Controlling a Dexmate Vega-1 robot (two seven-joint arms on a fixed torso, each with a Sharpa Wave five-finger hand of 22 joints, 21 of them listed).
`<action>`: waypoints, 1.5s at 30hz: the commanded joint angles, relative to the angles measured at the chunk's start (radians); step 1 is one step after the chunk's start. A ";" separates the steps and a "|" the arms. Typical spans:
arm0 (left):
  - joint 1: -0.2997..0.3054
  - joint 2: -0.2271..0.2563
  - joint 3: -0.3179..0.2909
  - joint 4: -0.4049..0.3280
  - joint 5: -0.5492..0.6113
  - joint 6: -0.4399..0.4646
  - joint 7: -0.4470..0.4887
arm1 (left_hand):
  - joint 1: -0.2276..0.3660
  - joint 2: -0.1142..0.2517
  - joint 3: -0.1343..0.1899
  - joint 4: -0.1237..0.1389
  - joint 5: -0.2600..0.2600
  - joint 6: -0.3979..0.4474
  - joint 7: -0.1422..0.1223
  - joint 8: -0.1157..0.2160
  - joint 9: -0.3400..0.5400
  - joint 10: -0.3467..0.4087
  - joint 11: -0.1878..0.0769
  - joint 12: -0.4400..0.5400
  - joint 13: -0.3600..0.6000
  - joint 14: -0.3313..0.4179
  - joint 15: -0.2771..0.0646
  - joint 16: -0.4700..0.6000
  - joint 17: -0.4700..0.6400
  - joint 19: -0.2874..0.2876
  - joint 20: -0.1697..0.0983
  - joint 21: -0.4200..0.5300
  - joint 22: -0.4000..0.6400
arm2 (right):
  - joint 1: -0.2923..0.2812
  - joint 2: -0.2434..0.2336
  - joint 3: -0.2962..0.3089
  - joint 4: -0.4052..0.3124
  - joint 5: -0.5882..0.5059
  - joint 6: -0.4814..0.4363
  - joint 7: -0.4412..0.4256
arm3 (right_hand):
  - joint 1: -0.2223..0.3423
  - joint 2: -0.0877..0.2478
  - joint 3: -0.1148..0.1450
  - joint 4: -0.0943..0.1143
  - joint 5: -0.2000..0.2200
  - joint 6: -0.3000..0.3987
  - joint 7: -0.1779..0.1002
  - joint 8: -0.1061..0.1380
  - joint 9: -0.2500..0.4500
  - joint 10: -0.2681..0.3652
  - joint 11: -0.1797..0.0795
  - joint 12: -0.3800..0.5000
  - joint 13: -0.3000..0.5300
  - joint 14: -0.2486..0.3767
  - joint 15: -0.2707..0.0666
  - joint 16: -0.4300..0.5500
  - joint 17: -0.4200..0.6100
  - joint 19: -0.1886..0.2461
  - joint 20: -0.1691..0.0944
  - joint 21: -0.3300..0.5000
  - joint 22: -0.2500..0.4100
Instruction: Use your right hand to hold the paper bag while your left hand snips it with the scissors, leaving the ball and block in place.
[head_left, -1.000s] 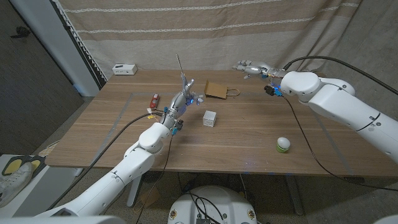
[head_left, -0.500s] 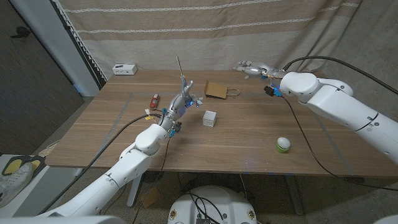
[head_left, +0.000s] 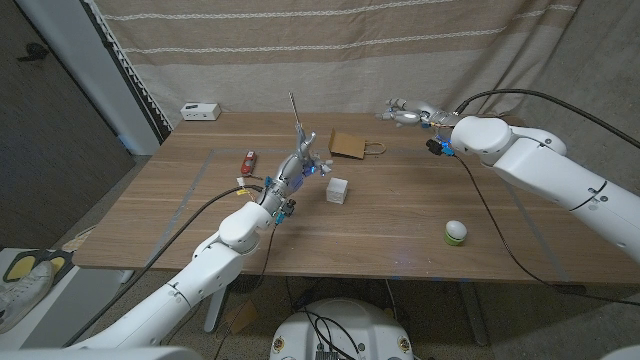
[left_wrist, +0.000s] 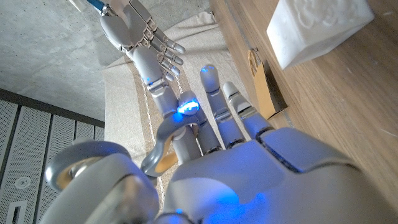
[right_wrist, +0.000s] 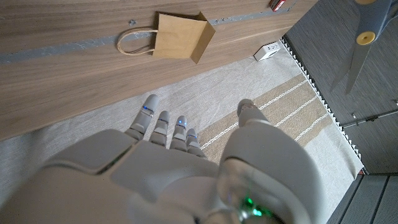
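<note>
The brown paper bag (head_left: 347, 145) lies flat near the table's far edge, handle (head_left: 375, 148) toward the right; it also shows as paper bag (right_wrist: 178, 35) and paper bag (left_wrist: 265, 88). My left hand (head_left: 301, 166) grips the scissors (head_left: 296, 122) just left of the bag, blades pointing up; the scissors (right_wrist: 363, 45) have a yellow pivot. My right hand (head_left: 409, 113) hovers, fingers spread and holding nothing, beyond the bag's right end over the table's far edge. A white block (head_left: 337, 190) sits in front of the bag. The white-and-green ball (head_left: 455, 233) rests at front right.
A small red object (head_left: 250, 160) lies left of my left hand. A white box (head_left: 200, 110) stands at the far left corner. A striped curtain hangs just behind the table's far edge (head_left: 270, 115). Black cables trail from both arms.
My left hand with the scissors has shifted slightly right, toward the bag. My right hand has drifted a little to the right. Bag, block and ball have not moved.
</note>
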 joint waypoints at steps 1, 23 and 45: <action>0.024 0.013 0.006 -0.046 0.008 0.024 0.022 | -0.007 0.002 -0.289 0.019 -0.003 -0.021 0.040 0.010 0.003 0.047 -0.029 0.040 0.084 0.017 -0.134 -0.003 -0.003 0.008 -0.028 -0.002 -0.001 | 0.010 0.000 -0.027 0.009 -0.075 0.008 0.001 | 0.022 0.000 0.003 -0.014 0.004 -0.009 0.002 0.005 0.000 -0.002 0.007 0.000 -0.002 0.029 -0.013 0.013 -0.001 0.039 -0.035 0.013 0.008; 0.071 0.048 -0.022 -0.108 0.043 0.049 0.087 | 0.038 0.017 -0.280 0.018 0.008 -0.012 0.082 0.076 0.003 0.162 -0.011 0.046 0.086 0.074 -0.136 0.039 0.025 0.030 -0.029 0.005 0.000 | 0.007 0.032 -0.026 0.053 -0.098 0.059 0.023 | 0.025 0.000 -0.001 -0.018 0.003 -0.001 -0.005 0.009 0.000 -0.003 -0.004 0.001 -0.005 -0.027 0.011 -0.011 -0.003 -0.020 -0.011 -0.018 0.009; 0.097 0.070 -0.038 -0.136 0.033 0.080 0.105 | 0.057 0.025 -0.278 0.027 0.027 -0.012 0.092 0.130 0.001 0.178 -0.007 0.042 0.087 0.065 -0.136 0.070 0.073 0.031 -0.030 0.009 0.009 | 0.029 0.050 -0.048 0.107 -0.132 0.087 0.050 | 0.033 -0.003 -0.005 -0.026 0.007 0.007 -0.006 0.013 -0.001 0.005 -0.009 0.005 -0.009 -0.001 0.003 -0.002 -0.005 0.045 0.007 -0.012 0.007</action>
